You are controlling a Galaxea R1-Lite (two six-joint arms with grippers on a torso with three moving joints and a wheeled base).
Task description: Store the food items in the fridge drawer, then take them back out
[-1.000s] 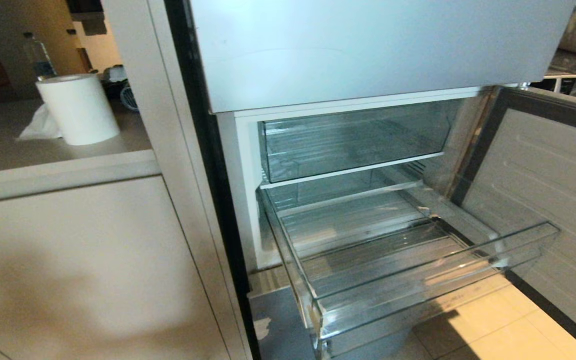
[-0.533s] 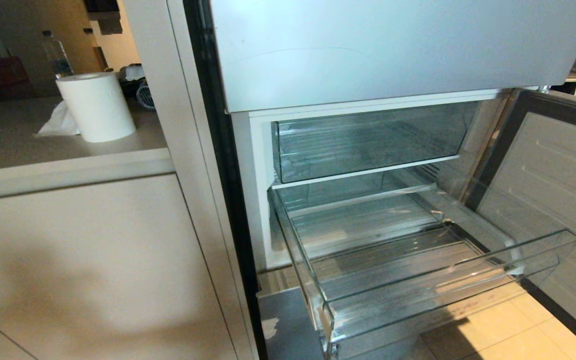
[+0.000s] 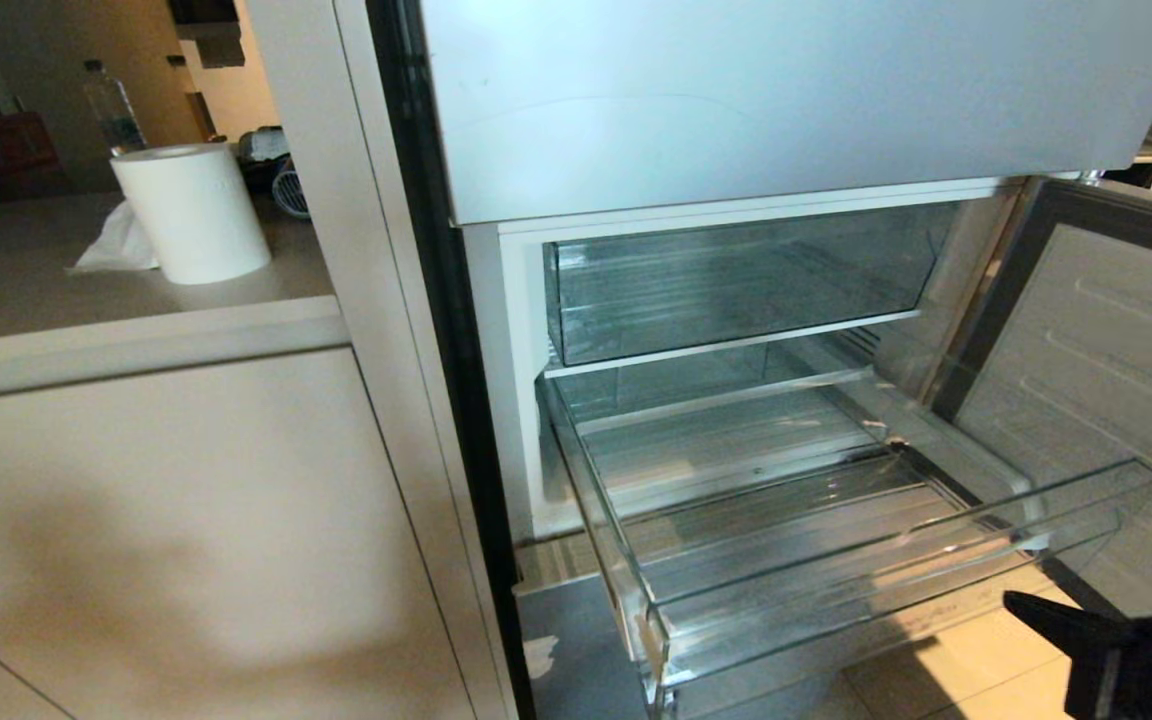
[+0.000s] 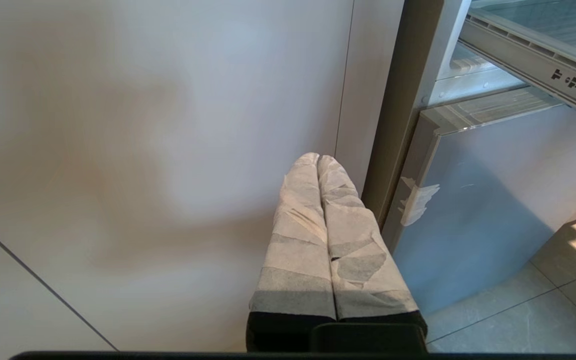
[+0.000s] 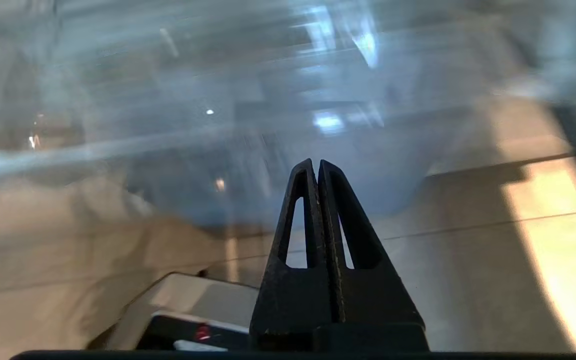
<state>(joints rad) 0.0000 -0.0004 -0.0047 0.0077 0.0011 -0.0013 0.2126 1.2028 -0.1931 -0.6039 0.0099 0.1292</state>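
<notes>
Left gripper [image 4: 318, 162], tape-wrapped, pressed together beside beige cabinet panel [image 4: 143, 150]. Clear plastic ribbed fridge drawer [image 3: 836, 560] pulled out at centre, nothing inside. Black right gripper [image 3: 1021, 603] pressed together, just below-right of drawer's front lip.

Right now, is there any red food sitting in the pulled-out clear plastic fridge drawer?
No, the pulled-out clear plastic fridge drawer shows only its bare ribbed bottom in the head view, with no red produce in it.
</notes>
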